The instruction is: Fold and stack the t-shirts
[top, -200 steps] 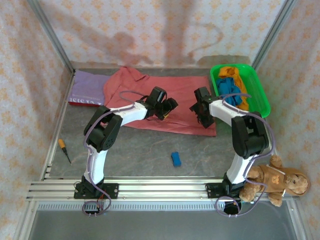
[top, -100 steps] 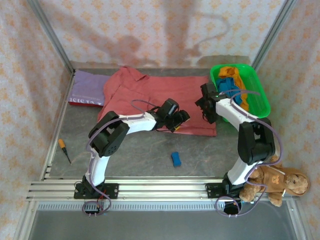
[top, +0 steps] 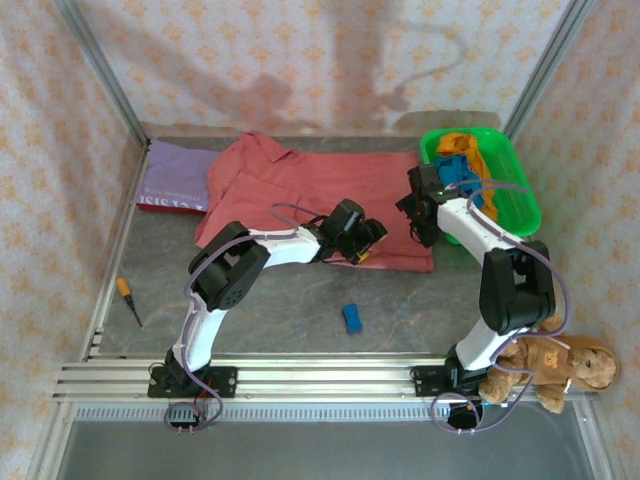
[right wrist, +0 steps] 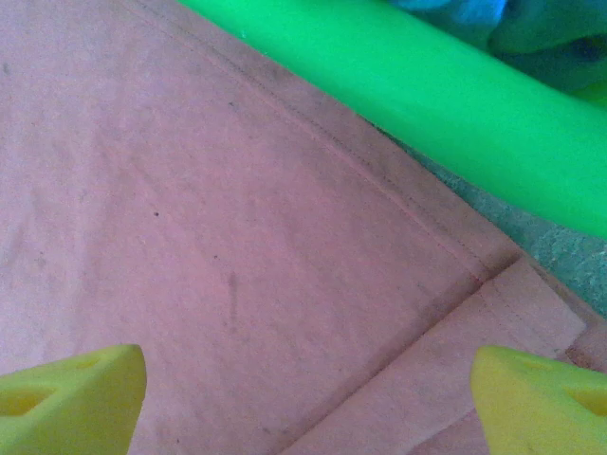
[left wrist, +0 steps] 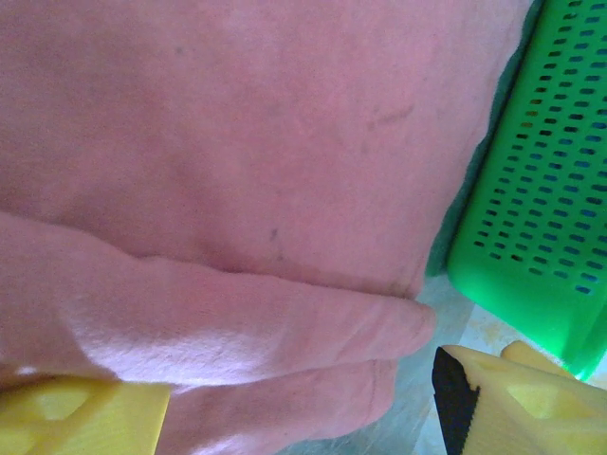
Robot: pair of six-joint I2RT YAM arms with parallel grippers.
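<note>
Grey tabletop (top: pixel 300 300), top view: the salmon-pink t-shirt (top: pixel 300 180) lies spread beneath both grippers. The left gripper (top: pixel 366 238) is over its near hem, the right gripper (top: pixel 416 218) over its edge beside the green basket (top: pixel 528 200).

Left wrist view: the 2 yellow fingers (left wrist: pixel 76 417) stand apart, with a cloth fold between them.

Right wrist view: the fingers (right wrist: pixel 66 393) are wide apart above flat cloth, with the basket ahead.

On the grey surface (top: pixel 280 300): pink shirt (top: pixel 300 180) mid-far, lilac shirt (top: pixel 175 172) far left corner, green basket (top: pixel 528 205) far right corner, blue block (top: pixel 352 318) centre-near, screwdriver (top: pixel 128 297) by the left edge.
</note>
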